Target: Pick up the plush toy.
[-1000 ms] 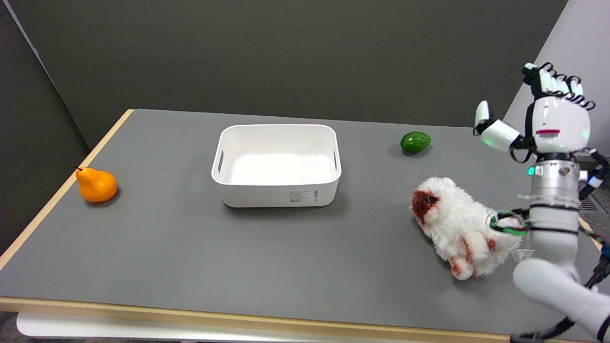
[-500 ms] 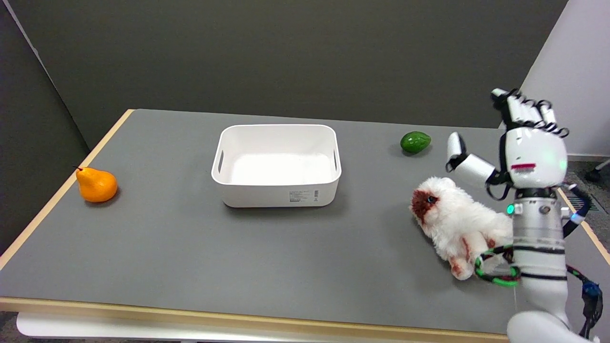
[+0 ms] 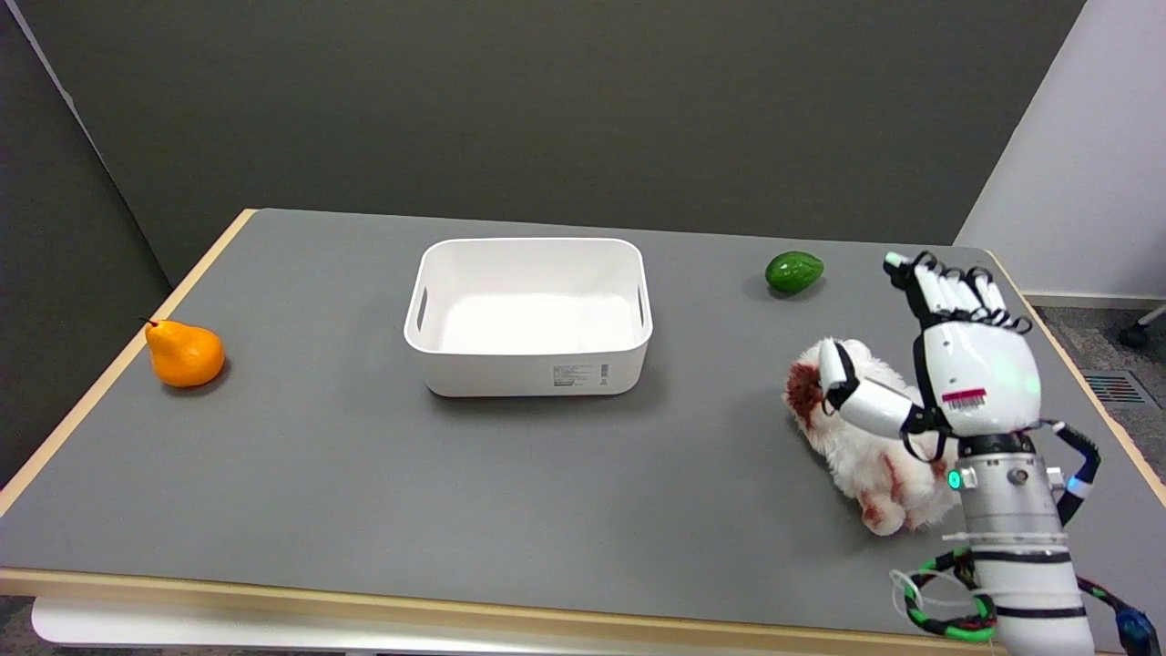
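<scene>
The plush toy [image 3: 865,460], white fur with reddish-brown patches, lies on the grey table [image 3: 364,483] at the right. My right hand [image 3: 956,383] hangs just above and in front of it with fingers spread and pointing up and away. The thumb reaches left across the toy's head and hides part of its face. Nothing is held in the hand. The forearm rises from the lower right corner and covers the toy's rear part.
A white bin [image 3: 530,314] stands at the table's middle. A green avocado [image 3: 794,271] lies behind the toy, near the far edge. An orange pear [image 3: 184,353] sits at the left edge. The table's right edge runs close to the arm.
My right hand has come down and toward the toy from high at the right, staying spread. It now overlaps the toy's head. The toy has not moved.
</scene>
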Robot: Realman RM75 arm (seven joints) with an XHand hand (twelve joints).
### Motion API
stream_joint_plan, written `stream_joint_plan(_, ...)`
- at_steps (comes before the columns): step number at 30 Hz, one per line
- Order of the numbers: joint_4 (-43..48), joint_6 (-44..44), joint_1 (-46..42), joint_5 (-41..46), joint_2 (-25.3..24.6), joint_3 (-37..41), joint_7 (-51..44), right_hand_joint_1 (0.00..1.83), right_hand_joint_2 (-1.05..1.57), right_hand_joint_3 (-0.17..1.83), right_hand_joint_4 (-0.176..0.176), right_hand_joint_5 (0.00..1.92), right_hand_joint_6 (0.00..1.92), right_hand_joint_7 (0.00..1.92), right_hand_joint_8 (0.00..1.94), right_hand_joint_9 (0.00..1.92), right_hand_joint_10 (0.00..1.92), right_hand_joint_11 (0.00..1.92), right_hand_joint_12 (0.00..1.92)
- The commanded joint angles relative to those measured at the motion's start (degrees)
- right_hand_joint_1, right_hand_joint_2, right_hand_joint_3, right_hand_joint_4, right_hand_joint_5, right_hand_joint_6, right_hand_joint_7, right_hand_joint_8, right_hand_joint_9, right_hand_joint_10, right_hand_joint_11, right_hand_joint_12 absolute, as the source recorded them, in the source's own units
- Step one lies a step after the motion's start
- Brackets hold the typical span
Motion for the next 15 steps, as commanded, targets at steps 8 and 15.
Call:
stream_joint_plan(8,-4.8,-2.6,-0.8,9.5,1.1,-2.6,2.0,0.3,0.63,0.91,-0.079,0.25,0.51,0.39,0.54,0.32,0.92,0.11,1.27)
stream_joint_plan(15,-6.7,-6.6,2.0,14.6,2.6,-1.3,2.0,0.36,0.67,0.79,-0.082,0.26,0.49,0.41,0.51,0.29,0.97,0.09,1.3)
